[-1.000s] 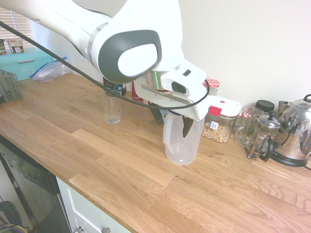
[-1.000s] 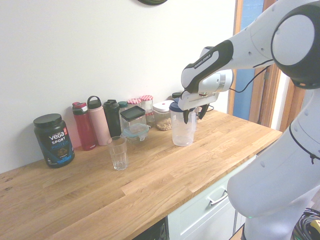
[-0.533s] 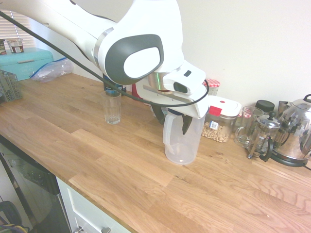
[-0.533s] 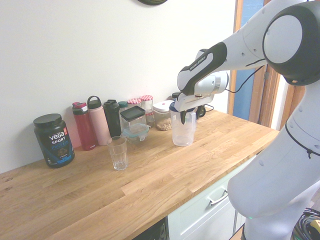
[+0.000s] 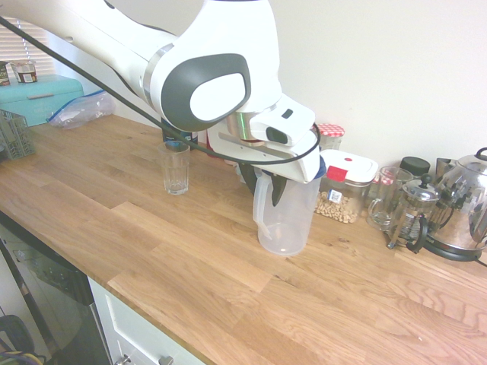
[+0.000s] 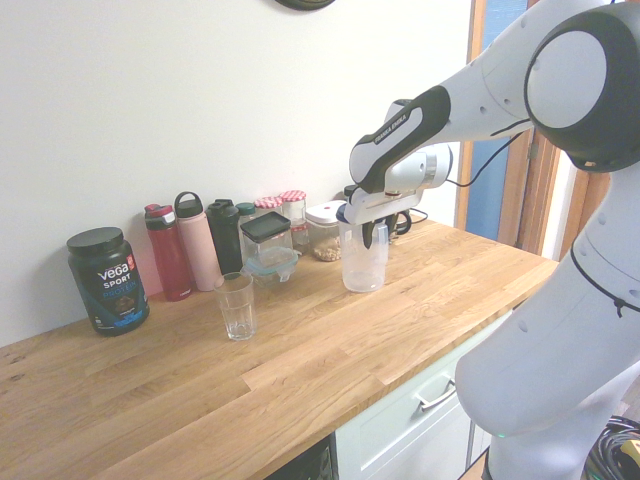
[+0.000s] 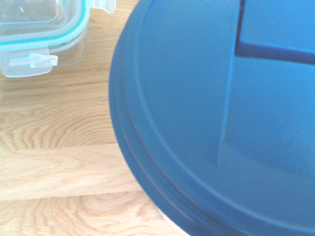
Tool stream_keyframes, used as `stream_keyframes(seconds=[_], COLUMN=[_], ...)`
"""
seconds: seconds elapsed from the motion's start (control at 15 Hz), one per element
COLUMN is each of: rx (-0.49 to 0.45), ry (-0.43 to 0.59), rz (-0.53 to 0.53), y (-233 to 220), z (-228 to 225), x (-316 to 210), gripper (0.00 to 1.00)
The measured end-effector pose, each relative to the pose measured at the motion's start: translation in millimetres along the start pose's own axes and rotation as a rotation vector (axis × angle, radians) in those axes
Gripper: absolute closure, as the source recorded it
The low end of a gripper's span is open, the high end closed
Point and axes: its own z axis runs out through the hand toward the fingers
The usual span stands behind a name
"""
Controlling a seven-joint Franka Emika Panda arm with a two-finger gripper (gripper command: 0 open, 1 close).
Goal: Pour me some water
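Claw (image 5: 275,192) straddling the clear jug (image 5: 285,220) from above, fingers down either side of its handle; grip on it impossible to tell. Reaching top-down, presumably for lifting and tipping. Water too faint to discern, probably in the jug below. Drinking glass (image 6: 236,306) standing well apart, path unobstructed. Lidded jars (image 5: 346,190) crowding just behind, near the wall.

Oak worktop (image 5: 190,251), white wall (image 6: 150,100), daylight.
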Motion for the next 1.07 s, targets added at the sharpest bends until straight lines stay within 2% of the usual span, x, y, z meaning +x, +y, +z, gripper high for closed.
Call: stream_keyframes(seconds=[0.47,0.67,0.87,1.07], rx=[-0.004,0.002,0.045,0.067], ry=[0.009,0.02,-0.017,-0.107], rz=[0.024,0.014,-0.061,-0.21], y=[12,18,13,-14], z=[-5,-24,-80,-123], x=[3,4,-9,-33], gripper=[1.0,1.0,1.0,1.0])
